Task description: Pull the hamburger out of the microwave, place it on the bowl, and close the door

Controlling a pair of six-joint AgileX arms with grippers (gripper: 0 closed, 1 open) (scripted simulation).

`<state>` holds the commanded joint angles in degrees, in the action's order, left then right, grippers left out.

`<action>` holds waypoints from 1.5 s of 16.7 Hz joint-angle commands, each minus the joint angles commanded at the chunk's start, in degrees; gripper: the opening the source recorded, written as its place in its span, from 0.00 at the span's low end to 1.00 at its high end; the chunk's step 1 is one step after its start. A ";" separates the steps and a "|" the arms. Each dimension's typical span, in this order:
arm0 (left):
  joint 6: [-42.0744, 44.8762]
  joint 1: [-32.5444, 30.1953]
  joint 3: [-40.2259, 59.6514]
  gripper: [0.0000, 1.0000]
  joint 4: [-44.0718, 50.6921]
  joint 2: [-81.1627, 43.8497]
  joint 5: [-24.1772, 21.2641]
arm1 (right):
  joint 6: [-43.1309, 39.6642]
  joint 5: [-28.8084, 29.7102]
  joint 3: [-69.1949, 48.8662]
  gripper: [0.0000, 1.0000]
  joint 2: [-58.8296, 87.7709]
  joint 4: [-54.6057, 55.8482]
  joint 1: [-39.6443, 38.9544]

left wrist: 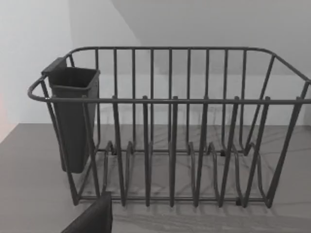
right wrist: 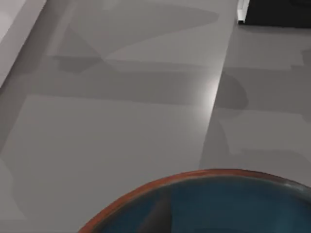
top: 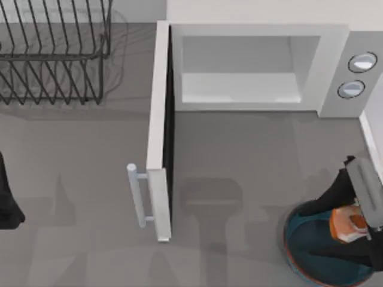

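Observation:
The white microwave [top: 251, 33] stands at the back, its pale cavity [top: 239, 72] bare. Its door [top: 158, 119] is swung wide open toward the table's front, with the pale bar handle [top: 136, 194] on its left face. The blue-teal bowl [top: 299, 239] with a reddish rim sits at the front right corner; its rim [right wrist: 160, 183] curves across the right wrist view. The small tan-orange hamburger [top: 349, 226] lies over the bowl's inside, right under my right gripper [top: 347, 209], whose dark body partly covers it. My left gripper [top: 7, 206] is parked at the table's left edge.
A black wire dish rack [top: 54, 54] stands at the back left; the left wrist view looks at this rack [left wrist: 170, 145] and its dark cutlery cup [left wrist: 73, 116]. Two round knobs [top: 357, 75] sit on the microwave's right panel. Grey tabletop lies between the door and the bowl.

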<state>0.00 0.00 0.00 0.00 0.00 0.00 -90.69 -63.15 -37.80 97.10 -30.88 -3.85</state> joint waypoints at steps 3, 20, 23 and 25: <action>0.00 0.00 0.00 1.00 0.00 0.00 0.00 | -2.51 -0.70 0.57 0.00 -0.17 -1.82 1.94; 0.00 0.00 0.00 1.00 0.00 0.00 0.00 | 15.40 0.10 7.13 0.00 4.31 25.42 -5.77; 0.00 0.00 0.00 1.00 0.00 0.00 0.00 | 15.78 0.12 7.27 0.00 4.39 25.83 -5.92; 0.00 0.00 0.00 1.00 0.00 0.00 0.00 | 15.78 0.12 7.27 0.08 4.39 25.83 -5.92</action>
<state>0.00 0.00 0.00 0.00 0.00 0.00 -74.90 -63.03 -30.53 101.49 -5.04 -9.77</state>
